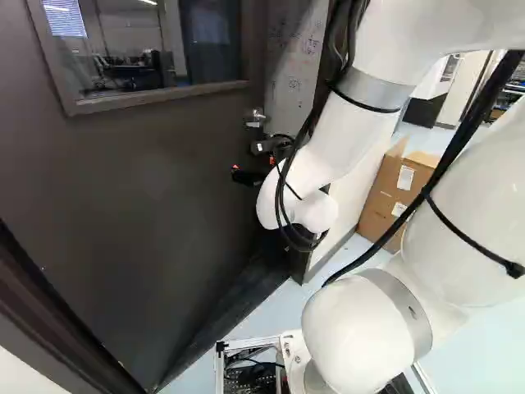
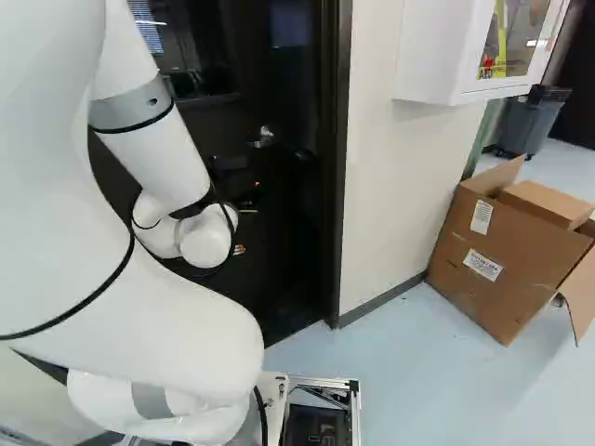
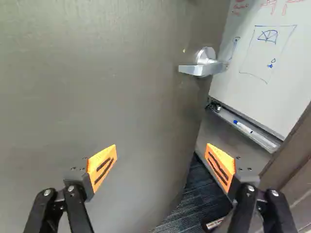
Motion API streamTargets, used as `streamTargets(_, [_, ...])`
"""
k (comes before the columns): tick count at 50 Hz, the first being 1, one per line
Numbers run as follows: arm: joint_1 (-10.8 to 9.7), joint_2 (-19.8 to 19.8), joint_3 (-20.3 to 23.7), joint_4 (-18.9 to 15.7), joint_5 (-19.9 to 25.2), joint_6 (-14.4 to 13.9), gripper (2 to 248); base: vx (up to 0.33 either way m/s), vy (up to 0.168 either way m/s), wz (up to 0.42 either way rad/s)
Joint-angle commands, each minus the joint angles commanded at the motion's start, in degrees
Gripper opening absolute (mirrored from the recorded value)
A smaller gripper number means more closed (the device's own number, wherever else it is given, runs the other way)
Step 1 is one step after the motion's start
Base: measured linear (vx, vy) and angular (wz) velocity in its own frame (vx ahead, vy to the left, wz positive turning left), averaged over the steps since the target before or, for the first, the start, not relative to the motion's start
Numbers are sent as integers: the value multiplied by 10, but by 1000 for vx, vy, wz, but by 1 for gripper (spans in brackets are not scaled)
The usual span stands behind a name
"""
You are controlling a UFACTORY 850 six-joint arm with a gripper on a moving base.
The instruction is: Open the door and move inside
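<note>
Wrist view puts our gripper (image 3: 162,156) before the door (image 3: 97,97), its two fingers wide apart with nothing between the orange pads (image 3: 101,167). We see the leaf standing ajar, its free edge set back from the doorframe (image 3: 291,167), with a whiteboard (image 3: 272,53) and dark carpet (image 3: 187,206) showing through the gap.

What matters now is where the handle (image 3: 201,68) lies: ahead of the fingertips and higher than them, off toward the gap-side finger, its lever running roughly along the line from one finger to the other. The left base view agrees — the handle sits above the gripper.

With the latch apparently free, we judge that we need no grip; a push on the leaf near its free edge should swing it inward. We should mind the gap-side finger — it could slip past the edge or catch the frame.
</note>
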Motion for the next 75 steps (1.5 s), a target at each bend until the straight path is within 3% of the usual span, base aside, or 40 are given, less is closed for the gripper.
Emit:
streamTargets(50, [-36, -133, -134, 151, 0, 0, 247, 0, 0, 0])
streamTargets(75, [-19, -197, -205, 207, -23, 0, 247, 0, 0, 0])
